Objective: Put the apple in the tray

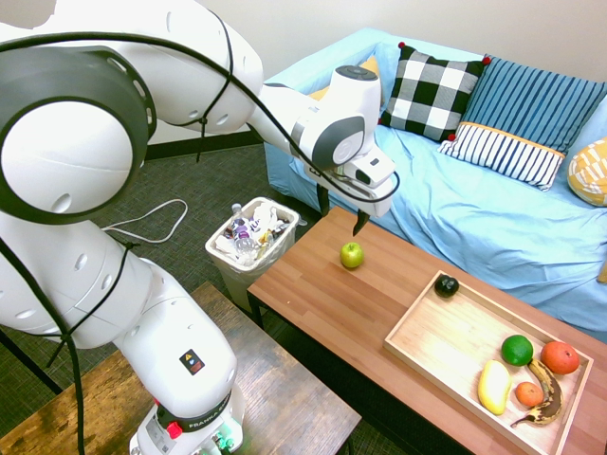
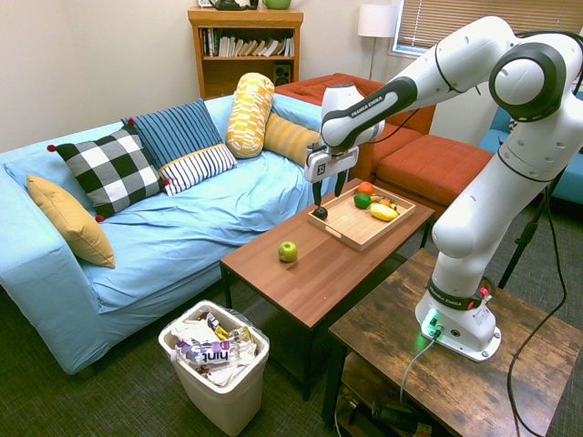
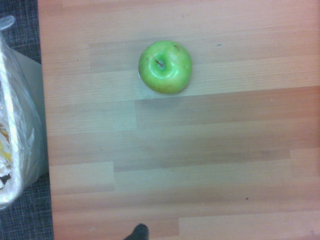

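Hanging over the coffee table [image 1: 379, 313] with fingers spread and empty, the gripper [image 1: 341, 216] is held high, upper centre, above the apple [image 1: 352, 254], presumably for descent.

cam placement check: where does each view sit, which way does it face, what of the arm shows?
First exterior: high behind the arm's base, facing the sofa; base, arm and open tool show.
Second exterior: opposite side, past the trash bin, facing the bookshelf; whole arm and tool show.
Wrist: straight down on the table; hardly any arm shows.
Shared: all three see the apple; both exteriors see the tray.
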Action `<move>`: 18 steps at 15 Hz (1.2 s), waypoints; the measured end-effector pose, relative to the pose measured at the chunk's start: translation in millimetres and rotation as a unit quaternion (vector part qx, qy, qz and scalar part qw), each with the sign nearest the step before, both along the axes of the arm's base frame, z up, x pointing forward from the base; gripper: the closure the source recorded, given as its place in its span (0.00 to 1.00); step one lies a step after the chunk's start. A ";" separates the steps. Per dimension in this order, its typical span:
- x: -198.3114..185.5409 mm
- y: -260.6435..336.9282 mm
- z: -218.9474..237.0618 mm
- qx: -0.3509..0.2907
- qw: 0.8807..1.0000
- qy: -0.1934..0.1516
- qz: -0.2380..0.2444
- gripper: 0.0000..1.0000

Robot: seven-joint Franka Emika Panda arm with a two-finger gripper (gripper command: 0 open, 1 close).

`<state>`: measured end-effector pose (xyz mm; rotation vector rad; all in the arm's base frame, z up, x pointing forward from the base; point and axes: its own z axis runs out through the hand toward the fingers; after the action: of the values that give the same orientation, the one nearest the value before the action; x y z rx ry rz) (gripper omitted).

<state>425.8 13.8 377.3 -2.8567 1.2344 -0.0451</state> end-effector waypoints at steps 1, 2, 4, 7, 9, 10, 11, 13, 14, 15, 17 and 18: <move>1.0 0.0 0.4 0.000 1.000 -0.001 0.000 0.00; 2.0 0.1 -0.2 0.000 1.000 -0.003 0.000 0.00; 7.6 1.5 -8.0 0.003 1.000 -0.005 -0.001 0.00; 32.9 11.2 -32.1 0.008 1.000 -0.008 -0.008 0.00; 55.4 21.2 -56.7 0.012 1.000 -0.005 -0.013 0.00; 66.4 24.5 -70.2 0.011 1.000 -0.002 -0.016 0.00; 77.3 28.0 -85.3 0.011 1.000 0.002 -0.018 0.00; 99.3 33.4 -116.7 0.006 1.000 0.013 -0.025 0.00; 110.8 34.3 -130.0 0.005 0.999 0.018 -0.028 0.00; 123.5 34.0 -142.5 0.004 0.999 0.022 -0.030 0.00; 146.6 33.4 -165.3 -0.001 0.999 0.029 -0.034 0.00; 156.5 33.9 -175.2 -0.003 0.999 0.031 -0.034 0.00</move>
<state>582.3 47.7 202.2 -2.8403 1.3450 0.0392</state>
